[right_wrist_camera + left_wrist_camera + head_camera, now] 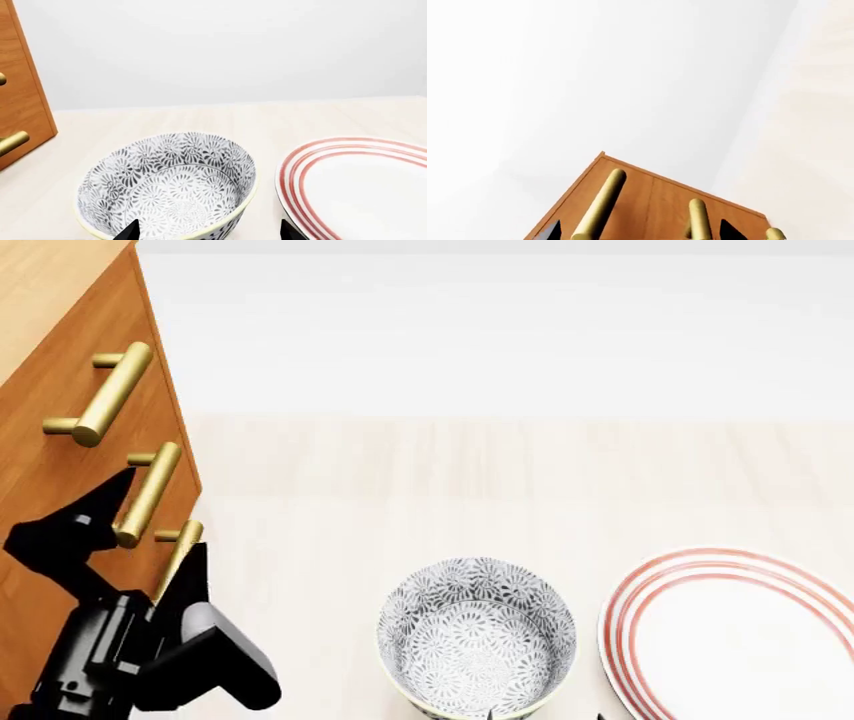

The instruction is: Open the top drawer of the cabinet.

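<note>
Left pincer (134, 525): your fingers stand spread wide, holding nothing, straddling the cabinet's (54, 360) middle handle (147, 493).
Top drawer (60, 390): just above your pincer; its brass bar handle (114, 393) runs along the drawer front, long axis level.
Right pincer (209, 231): only two dark tips show, apart, empty.
Around: patterned bowl (477, 637) and red-ringed plate (734, 635) sit on the bench (467, 480), well right of your left pincer.
</note>
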`<state>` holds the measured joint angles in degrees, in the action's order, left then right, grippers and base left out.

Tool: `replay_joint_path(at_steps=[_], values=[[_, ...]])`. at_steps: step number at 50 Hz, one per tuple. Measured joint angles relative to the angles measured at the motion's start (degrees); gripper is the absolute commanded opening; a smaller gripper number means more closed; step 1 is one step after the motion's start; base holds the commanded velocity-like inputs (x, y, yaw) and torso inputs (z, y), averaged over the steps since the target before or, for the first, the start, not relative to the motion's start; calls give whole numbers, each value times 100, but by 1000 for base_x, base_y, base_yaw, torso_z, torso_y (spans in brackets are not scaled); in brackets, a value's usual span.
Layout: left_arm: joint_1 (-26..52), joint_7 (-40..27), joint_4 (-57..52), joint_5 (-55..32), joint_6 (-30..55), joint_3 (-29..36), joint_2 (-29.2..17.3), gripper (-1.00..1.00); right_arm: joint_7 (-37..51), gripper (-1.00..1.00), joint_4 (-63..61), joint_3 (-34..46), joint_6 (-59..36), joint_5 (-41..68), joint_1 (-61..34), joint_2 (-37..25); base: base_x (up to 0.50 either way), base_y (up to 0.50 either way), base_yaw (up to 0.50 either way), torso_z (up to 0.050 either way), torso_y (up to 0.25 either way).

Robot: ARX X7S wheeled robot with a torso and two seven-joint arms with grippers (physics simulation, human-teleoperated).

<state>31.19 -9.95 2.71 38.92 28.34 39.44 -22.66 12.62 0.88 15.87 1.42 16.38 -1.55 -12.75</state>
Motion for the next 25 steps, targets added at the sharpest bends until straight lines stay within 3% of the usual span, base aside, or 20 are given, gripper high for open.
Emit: replay_joint_path(at_steps=[25], values=[[375,278,-138,283,330,-20,-190,100,62,100,-2,57,27,39,-6,-48,0,0,0,0,0]])
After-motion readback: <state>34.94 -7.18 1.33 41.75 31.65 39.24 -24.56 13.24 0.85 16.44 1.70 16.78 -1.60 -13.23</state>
